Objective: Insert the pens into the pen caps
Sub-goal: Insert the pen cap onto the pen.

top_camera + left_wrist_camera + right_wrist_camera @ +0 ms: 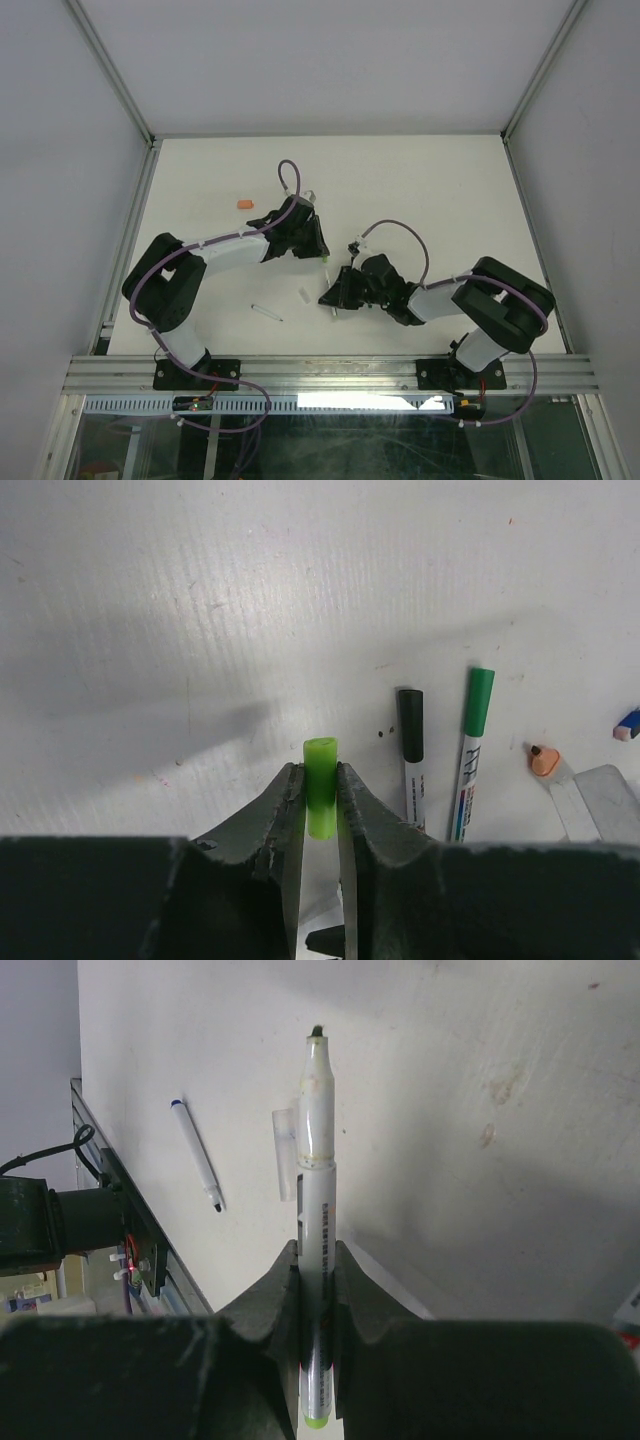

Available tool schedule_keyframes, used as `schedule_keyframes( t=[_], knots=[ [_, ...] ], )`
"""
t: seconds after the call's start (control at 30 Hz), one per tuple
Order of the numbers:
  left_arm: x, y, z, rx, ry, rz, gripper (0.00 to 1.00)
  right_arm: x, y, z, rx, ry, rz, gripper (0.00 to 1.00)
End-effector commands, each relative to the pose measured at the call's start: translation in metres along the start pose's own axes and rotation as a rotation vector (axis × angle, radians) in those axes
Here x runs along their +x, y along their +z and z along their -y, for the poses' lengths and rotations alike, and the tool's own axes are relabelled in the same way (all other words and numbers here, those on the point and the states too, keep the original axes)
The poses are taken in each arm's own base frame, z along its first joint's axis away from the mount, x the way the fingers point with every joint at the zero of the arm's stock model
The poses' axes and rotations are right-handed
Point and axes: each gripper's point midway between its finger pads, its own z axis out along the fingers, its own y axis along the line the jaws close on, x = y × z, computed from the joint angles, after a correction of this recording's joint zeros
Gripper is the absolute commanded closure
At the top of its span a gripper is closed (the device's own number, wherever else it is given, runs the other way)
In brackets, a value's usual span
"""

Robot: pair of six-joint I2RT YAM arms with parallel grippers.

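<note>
**A:** What's sitting nearest?

**B:** The right end effector (317, 1250) is clamping a pen (318, 1140) by its barrel, with the bare tip pointing out ahead of the fingers. A loose pen (198, 1155) and a clear cap (285, 1155) are lying on the worktop (480, 1210) beside it.

**A:** And beyond the tip?

**B:** The left end effector (320, 772) is pinching a green cap (321, 780), with one end sticking out past the fingers. From above, that cap is hanging just beyond the pen's tip. The pen's long axis is running near to far, roughly toward it.

**A:** Are they touching?

**B:** No, they're sitting near each other but apart. I'm judging either arm could close the gap. I can't tell whether the cap's open end is facing the tip.

**A:** Anything farther out?

**B:** An orange cap (243, 205) is lying well apart, off to the left.
</note>
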Motion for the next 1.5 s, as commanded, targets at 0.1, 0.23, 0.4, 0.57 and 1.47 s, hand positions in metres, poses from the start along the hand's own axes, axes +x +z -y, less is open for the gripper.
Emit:
schedule_keyframes(
  t=[0.1, 0.23, 0.4, 0.57, 1.47],
  knots=[
    [-0.017, -0.011, 0.026, 0.087, 0.002, 0.069, 0.81, -0.015, 0.010, -0.022, -0.053, 0.005, 0.028, 1.00],
    [-0.018, -0.012, 0.026, 0.087, 0.005, 0.073, 0.81, -0.015, 0.011, -0.014, -0.007, 0.026, 0.024, 1.00],
    [-0.017, -0.013, 0.025, 0.086, 0.008, 0.071, 0.81, -0.014, 0.011, -0.006, 0.037, 0.055, 0.028, 1.00],
    [-0.017, -0.013, 0.027, 0.095, 0.008, 0.070, 0.81, -0.014, 0.012, -0.001, 0.059, 0.069, 0.031, 1.00],
    [-0.011, -0.014, 0.030, 0.109, 0.014, 0.059, 0.81, -0.020, 0.016, 0.006, 0.106, 0.080, 0.054, 1.00]
  ],
)
